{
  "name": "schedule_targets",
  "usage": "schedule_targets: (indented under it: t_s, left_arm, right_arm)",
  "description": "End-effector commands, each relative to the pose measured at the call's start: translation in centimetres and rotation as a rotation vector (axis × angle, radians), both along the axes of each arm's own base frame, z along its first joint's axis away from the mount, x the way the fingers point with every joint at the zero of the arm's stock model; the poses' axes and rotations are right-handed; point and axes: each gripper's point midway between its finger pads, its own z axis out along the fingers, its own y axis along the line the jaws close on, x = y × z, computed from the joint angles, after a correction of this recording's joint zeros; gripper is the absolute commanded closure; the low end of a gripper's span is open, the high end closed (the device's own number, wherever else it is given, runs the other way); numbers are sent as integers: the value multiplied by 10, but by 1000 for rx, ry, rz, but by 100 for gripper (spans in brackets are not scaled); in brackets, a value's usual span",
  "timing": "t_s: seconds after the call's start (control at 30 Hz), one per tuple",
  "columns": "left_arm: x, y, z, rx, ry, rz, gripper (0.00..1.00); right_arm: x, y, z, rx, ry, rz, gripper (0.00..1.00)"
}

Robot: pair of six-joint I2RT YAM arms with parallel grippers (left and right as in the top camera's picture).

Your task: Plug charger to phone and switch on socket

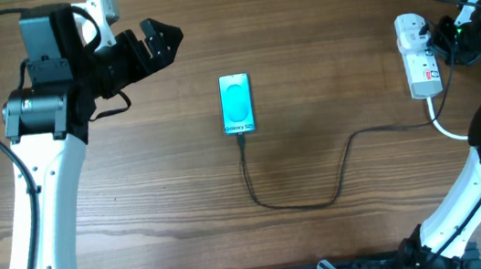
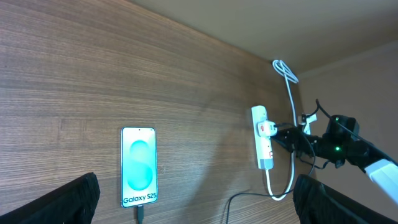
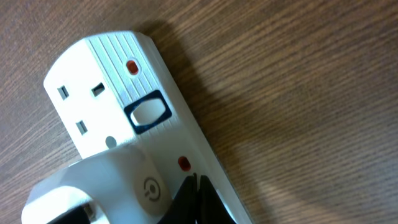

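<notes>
The phone [image 1: 237,104] lies flat at the table's middle with its turquoise screen lit; it also shows in the left wrist view [image 2: 138,166]. The charger, a thin black cable [image 1: 322,200], has its tip in the phone's near end and runs right toward the socket [image 1: 418,56]. The socket is a white power strip at the far right, also in the left wrist view [image 2: 263,137] and right wrist view [image 3: 118,81]. My right gripper [image 3: 196,182] is shut, its tips on the strip just below a small red light [image 3: 184,163]. My left gripper [image 1: 156,42] is open and empty, raised at far left.
The thick white lead [image 1: 444,123] loops from the socket's near end toward my right arm. A white rocker switch [image 3: 149,112] and an empty outlet [image 3: 81,106] sit at the strip's end. A white adapter [image 3: 106,186] is plugged in beside my fingers.
</notes>
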Motion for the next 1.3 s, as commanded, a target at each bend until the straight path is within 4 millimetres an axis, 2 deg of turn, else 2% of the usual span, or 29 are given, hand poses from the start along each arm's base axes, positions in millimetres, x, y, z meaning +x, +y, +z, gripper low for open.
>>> schedule_targets:
  t_s: [0.0,0.23,0.37,0.43,0.5,0.53,0.63,0.7,0.77,0.8,0.83,0.9,0.93,0.97,1.03,1.07,1.1,1.13,1.17,1.2,1.27]
  left_arm:
    - [-2,0,5,9,-18,-2,0]
    - [-2,0,5,9,-19,-2,0]
    - [-2,0,5,9,-19,-2,0]
    - [-2,0,5,9,-18,-2,0]
    - [-2,0,5,9,-19,-2,0]
    - [-2,0,5,9,-19,-2,0]
    - [-2,0,5,9,-19,-2,0]
    - [-2,0,5,9,-19,-2,0]
    - [-2,0,5,9,-19,-2,0]
    - [-2,0,5,9,-19,-2,0]
    - [-2,0,5,9,-18,-2,0]
    - [-2,0,5,9,-19,-2,0]
    - [-2,0,5,9,-19,-2,0]
    - [-2,0,5,9,-19,-2,0]
    - [-2,0,5,9,-19,-2,0]
    - [-2,0,5,9,-19,-2,0]
    - [-2,0,5,9,-19,-2,0]
    - [-2,0,5,9,-19,-2,0]
    - [-2,0,5,9,-19,-2,0]
    - [-2,0,5,9,-18,-2,0]
    - [-2,0,5,9,-18,-2,0]
  right_arm:
    - [-20,44,-28,104,115,55,96]
    - [-22,48,-30,127,124,51,95]
    - [-30,53,-46,146,165,53,95]
    - [-29,52,-48,143,162,52,95]
    - [-26,45,-45,143,151,20,96]
    - [-24,31,-40,147,139,-51,96]
    - [-17,-7,-16,144,78,-172,96]
    - [-19,-42,14,141,20,-288,96]
    - [-28,-81,62,112,-69,-375,96]
    - [-32,-91,85,95,-111,-392,96]
    - [-34,-96,119,80,-184,-380,95]
    - [-32,-81,189,60,-357,-265,95]
    - [-34,-64,229,51,-459,-181,95]
    - [-41,-34,280,34,-583,-56,95]
    - [-62,21,341,5,-714,118,95]
    - [-73,45,359,-15,-741,173,94]
    - [-81,64,370,-33,-759,227,94]
    - [-95,92,382,-59,-780,311,94]
    - [-108,116,390,-71,-792,378,94]
    - [-130,147,396,-87,-785,449,92]
    - [-150,167,395,-88,-754,475,91]
